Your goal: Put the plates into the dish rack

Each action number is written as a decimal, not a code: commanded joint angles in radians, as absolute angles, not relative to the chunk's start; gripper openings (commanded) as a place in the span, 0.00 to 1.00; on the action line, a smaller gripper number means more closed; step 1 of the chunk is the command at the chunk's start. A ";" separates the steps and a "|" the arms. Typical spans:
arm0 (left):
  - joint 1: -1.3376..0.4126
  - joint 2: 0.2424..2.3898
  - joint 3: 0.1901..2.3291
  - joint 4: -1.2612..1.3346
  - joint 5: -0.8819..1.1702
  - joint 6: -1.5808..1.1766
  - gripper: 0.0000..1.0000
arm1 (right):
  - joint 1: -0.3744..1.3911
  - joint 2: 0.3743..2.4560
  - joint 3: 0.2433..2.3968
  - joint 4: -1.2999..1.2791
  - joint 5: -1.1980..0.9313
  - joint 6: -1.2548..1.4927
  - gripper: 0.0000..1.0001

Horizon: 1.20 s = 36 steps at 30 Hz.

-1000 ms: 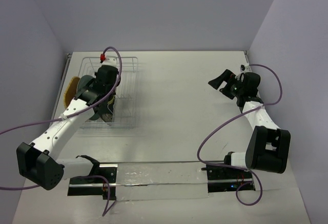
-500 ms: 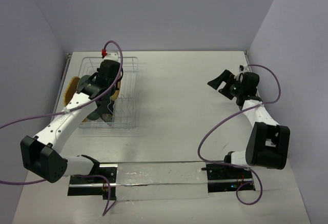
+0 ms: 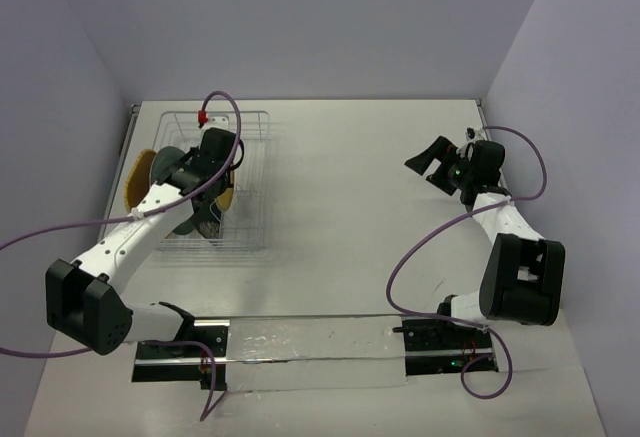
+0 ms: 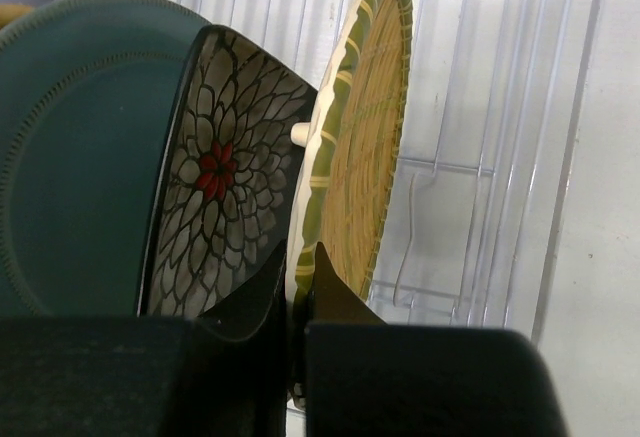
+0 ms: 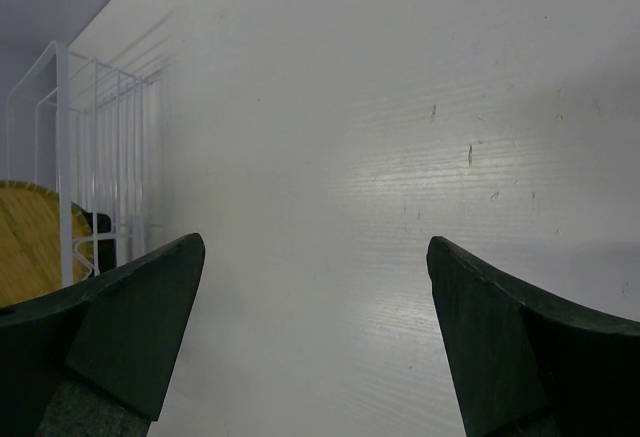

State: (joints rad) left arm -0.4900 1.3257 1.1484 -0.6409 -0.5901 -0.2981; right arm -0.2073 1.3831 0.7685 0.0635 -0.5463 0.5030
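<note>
Remote desk: my left gripper (image 4: 302,287) is closed narrow on the upper rim of the rounded-square woven tan plate (image 4: 365,147). The plate stands on edge in the white wire dish rack (image 4: 500,107). Just beyond it stand the black square floral plate (image 4: 225,187) and the round teal-grey plate (image 4: 80,147). Well apart, my right gripper (image 5: 312,247) hangs wide open over the white table (image 5: 400,107).

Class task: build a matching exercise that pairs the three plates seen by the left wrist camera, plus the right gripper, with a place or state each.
Column one:
1. woven plate
2. floral plate
3. teal plate
4. right gripper

Column two:
a. open above the table
b. middle of the three
c. pinched at its rim by the left gripper
d. leftmost in the wrist view

Pairs: 1-c, 2-b, 3-d, 4-a.
</note>
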 commanded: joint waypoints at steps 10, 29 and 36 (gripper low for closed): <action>-0.508 1.361 1.116 -0.621 -0.593 -0.368 0.18 | -0.212 1.376 0.820 0.067 -0.514 0.489 1.00; -0.562 1.297 1.078 -0.625 -0.648 -0.408 0.25 | -0.212 1.365 0.820 0.058 -0.512 0.499 1.00; -0.563 1.298 1.091 -0.686 -0.666 -0.492 0.00 | -0.212 1.356 0.817 0.057 -0.509 0.500 1.00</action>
State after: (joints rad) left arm -0.5582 1.3148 1.0740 -0.6461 -0.6383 -0.4199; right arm -0.2073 1.3830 0.7788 0.0433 -0.5179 0.5038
